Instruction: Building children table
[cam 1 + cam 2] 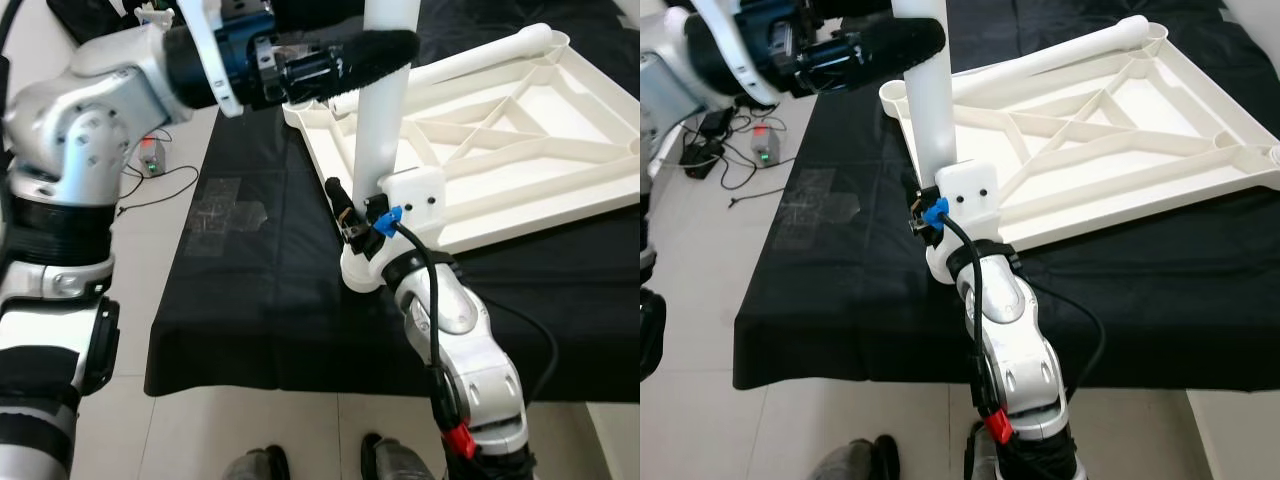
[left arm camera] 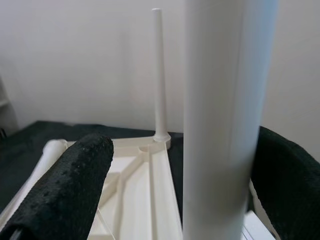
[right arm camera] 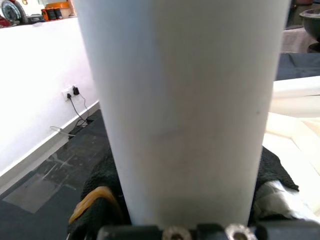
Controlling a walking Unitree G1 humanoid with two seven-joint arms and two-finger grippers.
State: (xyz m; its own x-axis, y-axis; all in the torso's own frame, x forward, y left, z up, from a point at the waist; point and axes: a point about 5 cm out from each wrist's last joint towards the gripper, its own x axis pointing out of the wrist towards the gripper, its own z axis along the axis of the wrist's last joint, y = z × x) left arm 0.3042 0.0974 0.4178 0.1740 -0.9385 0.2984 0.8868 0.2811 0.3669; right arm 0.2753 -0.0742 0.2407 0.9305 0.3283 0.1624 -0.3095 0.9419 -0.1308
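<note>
Right gripper (image 1: 358, 232) pinches white leg (image 1: 385, 120) low; left gripper (image 1: 375, 55) is open around it higher, w/ leg upright over upturned tabletop's (image 1: 520, 150) 7 o'clock corner on black worktop (image 1: 260, 300). I'd keep it plumb, press straight down.

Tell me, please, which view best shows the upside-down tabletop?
The right eye view: the tabletop lies nearly whole on the black cloth, ribs up. The left eye view crops its right side. The left wrist view shows one corner with an upright leg. In the right wrist view, the held leg blocks it.
</note>
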